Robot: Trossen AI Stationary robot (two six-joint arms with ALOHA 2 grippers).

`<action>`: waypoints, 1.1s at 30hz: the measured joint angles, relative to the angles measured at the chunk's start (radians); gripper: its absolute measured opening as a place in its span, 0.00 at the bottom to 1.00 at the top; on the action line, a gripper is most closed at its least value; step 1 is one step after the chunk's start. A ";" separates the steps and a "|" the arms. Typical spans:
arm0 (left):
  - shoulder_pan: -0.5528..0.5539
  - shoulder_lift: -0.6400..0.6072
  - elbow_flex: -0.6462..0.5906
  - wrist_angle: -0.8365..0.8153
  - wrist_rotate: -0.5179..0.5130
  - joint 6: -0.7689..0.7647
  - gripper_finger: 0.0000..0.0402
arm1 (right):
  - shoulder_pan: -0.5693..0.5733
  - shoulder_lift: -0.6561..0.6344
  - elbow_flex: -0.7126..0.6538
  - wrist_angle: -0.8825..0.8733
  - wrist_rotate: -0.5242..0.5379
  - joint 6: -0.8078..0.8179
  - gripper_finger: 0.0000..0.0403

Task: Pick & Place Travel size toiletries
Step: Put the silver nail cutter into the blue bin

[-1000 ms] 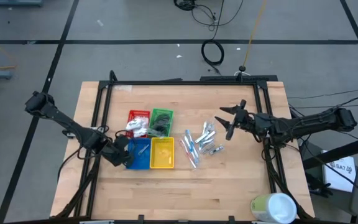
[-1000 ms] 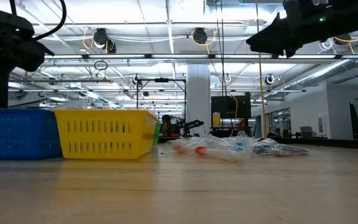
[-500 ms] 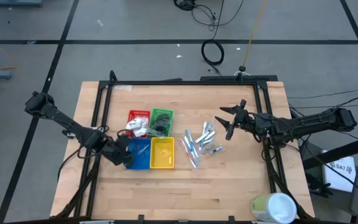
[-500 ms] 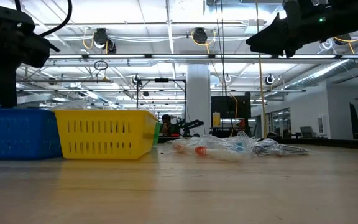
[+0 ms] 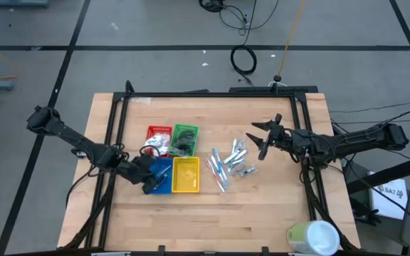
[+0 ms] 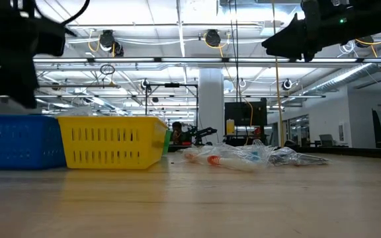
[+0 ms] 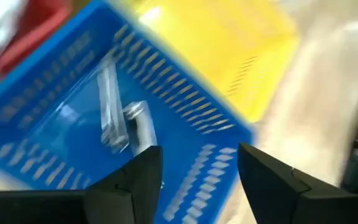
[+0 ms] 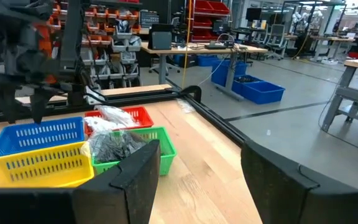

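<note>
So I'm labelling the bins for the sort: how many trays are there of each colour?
Red tray: 1
Green tray: 1
Blue tray: 1
Yellow tray: 1
Total: 4 trays

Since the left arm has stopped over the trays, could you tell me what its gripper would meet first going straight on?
Most likely the silver tubes lying in the blue tray, seen between the open left gripper.
</note>
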 joint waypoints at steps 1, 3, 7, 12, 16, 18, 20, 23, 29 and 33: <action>0.004 -0.014 0.000 0.029 0.000 0.047 0.52 | 0.000 0.000 0.000 0.000 -0.017 0.003 0.53; 0.011 -0.045 0.000 0.091 -0.001 0.149 0.53 | 0.000 0.000 0.000 0.001 -0.063 0.002 0.53; 0.017 -0.146 0.000 0.162 -0.023 0.374 0.52 | 0.001 0.000 0.000 0.001 -0.159 0.011 0.53; 0.017 -0.306 0.000 0.195 -0.098 0.661 0.52 | 0.032 0.004 0.001 -0.064 -0.230 0.011 0.53; 0.017 -0.428 0.000 0.191 -0.183 0.822 0.53 | 0.088 0.042 0.008 -0.150 -0.227 0.083 0.53; 0.017 -0.479 0.000 0.190 -0.228 0.869 0.53 | 0.113 0.087 0.035 -0.239 -0.227 0.153 0.53; 0.017 -0.522 0.000 0.188 -0.261 0.912 0.53 | 0.133 0.152 0.064 -0.347 -0.228 0.211 0.53; 0.018 -0.572 0.000 0.187 -0.286 0.954 0.53 | 0.160 0.266 0.081 -0.435 -0.230 0.243 0.53; 0.064 -0.623 -0.064 0.223 -0.300 0.947 0.53 | 0.192 0.454 0.082 -0.448 -0.282 0.215 0.53; 0.111 -0.649 -0.156 0.284 -0.299 0.901 0.53 | 0.192 0.509 0.082 -0.444 -0.317 0.215 0.53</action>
